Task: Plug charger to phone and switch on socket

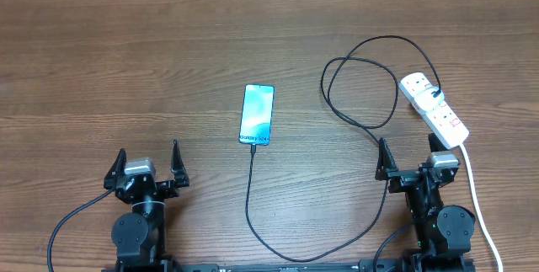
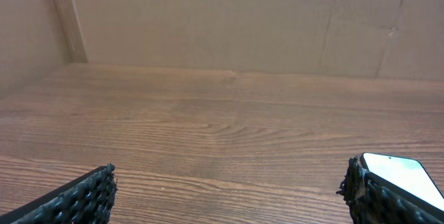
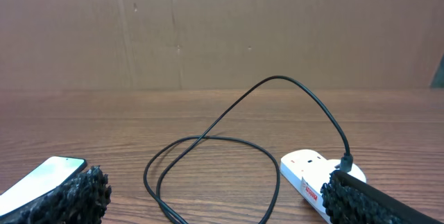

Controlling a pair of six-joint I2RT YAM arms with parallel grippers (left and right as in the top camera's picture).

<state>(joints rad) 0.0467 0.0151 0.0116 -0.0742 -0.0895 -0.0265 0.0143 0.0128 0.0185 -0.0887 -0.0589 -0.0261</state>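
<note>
1 phone [image 1: 257,114], 1 charger [image 1: 249,179], 1 socket [image 1: 434,109] — left claw [image 1: 148,149] and right claw [image 1: 408,142] both released, holding nothing.

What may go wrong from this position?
The charger loops close beside the socket, ahead of the open right end effector; reaching there may snag it and drag the phone. The phone lies loose on the table, so pressing against its short edge may slide it.

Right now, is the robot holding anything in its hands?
No, nothing. The left hand and the right hand are both open and empty. The phone, the cable and the power strip just lie on the table.
</note>
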